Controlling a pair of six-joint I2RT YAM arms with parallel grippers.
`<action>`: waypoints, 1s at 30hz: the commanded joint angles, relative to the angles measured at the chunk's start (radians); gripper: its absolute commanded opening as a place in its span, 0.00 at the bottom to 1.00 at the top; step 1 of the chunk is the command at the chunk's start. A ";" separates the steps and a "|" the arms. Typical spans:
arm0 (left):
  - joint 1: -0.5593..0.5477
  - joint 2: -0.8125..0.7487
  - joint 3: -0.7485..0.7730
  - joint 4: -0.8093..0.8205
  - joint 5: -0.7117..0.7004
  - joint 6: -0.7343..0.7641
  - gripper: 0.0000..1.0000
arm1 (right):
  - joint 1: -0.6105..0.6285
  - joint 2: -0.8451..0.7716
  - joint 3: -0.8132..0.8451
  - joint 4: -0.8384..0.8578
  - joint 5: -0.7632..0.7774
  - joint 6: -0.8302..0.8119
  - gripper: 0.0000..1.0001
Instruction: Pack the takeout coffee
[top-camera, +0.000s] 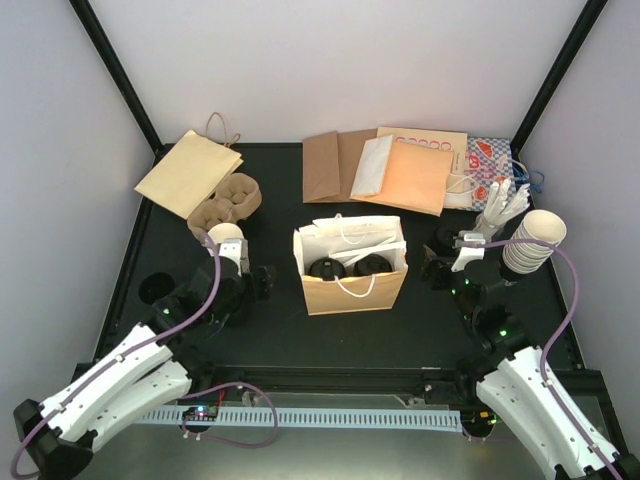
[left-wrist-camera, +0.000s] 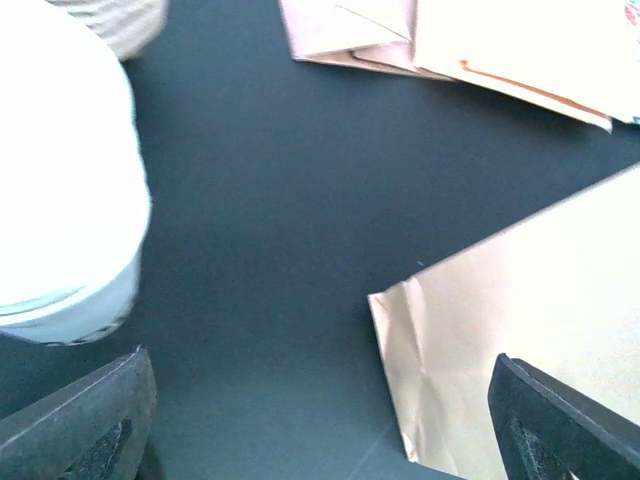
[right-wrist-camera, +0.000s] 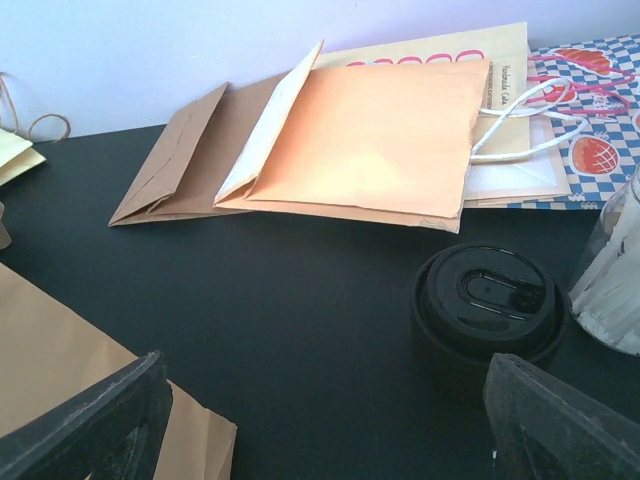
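The takeout coffee shows as two black sip lids (top-camera: 328, 267) (top-camera: 372, 264), side by side inside the upright open brown paper bag (top-camera: 350, 285) at the table's middle; the cups' bodies are hidden by the bag walls. My left gripper (top-camera: 252, 287) (left-wrist-camera: 325, 430) is open and empty just left of the bag, whose corner (left-wrist-camera: 480, 360) lies ahead of its right finger. My right gripper (top-camera: 438, 264) (right-wrist-camera: 325, 430) is open and empty to the right of the bag, and the bag's corner (right-wrist-camera: 60, 380) sits by its left finger.
A lidless white cup (top-camera: 227, 236) (left-wrist-camera: 60, 180) stands close to my left gripper, in front of the pulp carrier tray (top-camera: 226, 203). Black lids (top-camera: 446, 240) (right-wrist-camera: 490, 300) sit near my right gripper. Stacked cream cups (top-camera: 533, 242) stand to the right of my right gripper, and flat bags (top-camera: 400, 170) (right-wrist-camera: 350, 140) lie behind.
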 joint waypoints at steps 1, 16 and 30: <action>0.064 0.006 0.137 -0.272 -0.075 -0.032 0.93 | 0.005 -0.011 0.016 0.022 0.020 -0.009 0.88; 0.539 0.066 0.365 -0.408 0.086 0.115 0.94 | 0.004 -0.018 0.009 0.039 -0.042 0.002 0.88; 0.830 0.380 0.434 -0.403 0.204 0.072 0.02 | 0.005 -0.050 -0.001 0.037 -0.057 0.017 0.88</action>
